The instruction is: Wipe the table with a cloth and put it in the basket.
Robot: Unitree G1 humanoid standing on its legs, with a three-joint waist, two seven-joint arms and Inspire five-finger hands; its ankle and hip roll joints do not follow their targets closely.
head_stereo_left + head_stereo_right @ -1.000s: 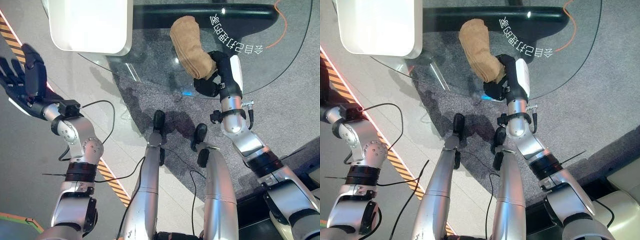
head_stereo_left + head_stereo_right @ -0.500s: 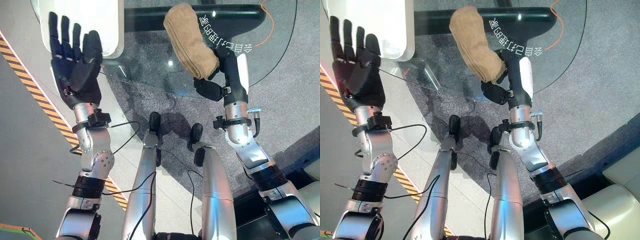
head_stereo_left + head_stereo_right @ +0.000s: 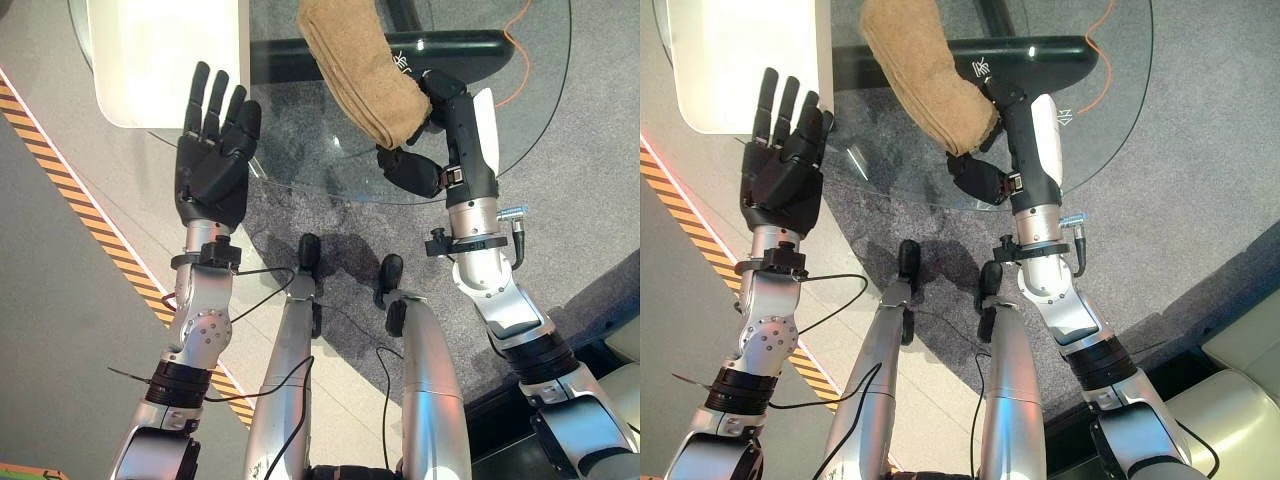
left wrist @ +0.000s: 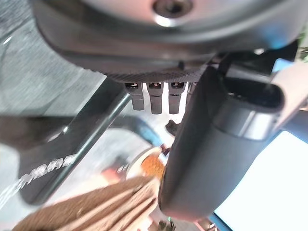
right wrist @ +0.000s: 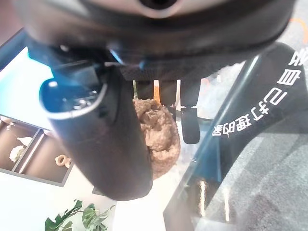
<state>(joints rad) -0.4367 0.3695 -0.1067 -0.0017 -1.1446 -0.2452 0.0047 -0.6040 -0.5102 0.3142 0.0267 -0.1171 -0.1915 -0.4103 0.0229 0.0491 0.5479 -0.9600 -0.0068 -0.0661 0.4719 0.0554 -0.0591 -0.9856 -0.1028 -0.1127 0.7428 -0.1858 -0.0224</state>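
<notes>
Gripping the folded tan terry cloth (image 3: 355, 70) in the curled right hand (image 3: 432, 135), held up above the round glass table (image 3: 300, 150), left hand (image 3: 212, 165) spread open, empty, alongside.

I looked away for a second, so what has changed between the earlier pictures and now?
The left hand swung in from the far left, fingers straight, to the round glass table's near edge. The right hand stays curled on the folded tan cloth, lifting it higher.

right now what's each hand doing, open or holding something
Left hand: open, fingers straight, holding nothing, raised by the glass table edge.
Right hand: shut on the brown cloth, above the table.
</notes>
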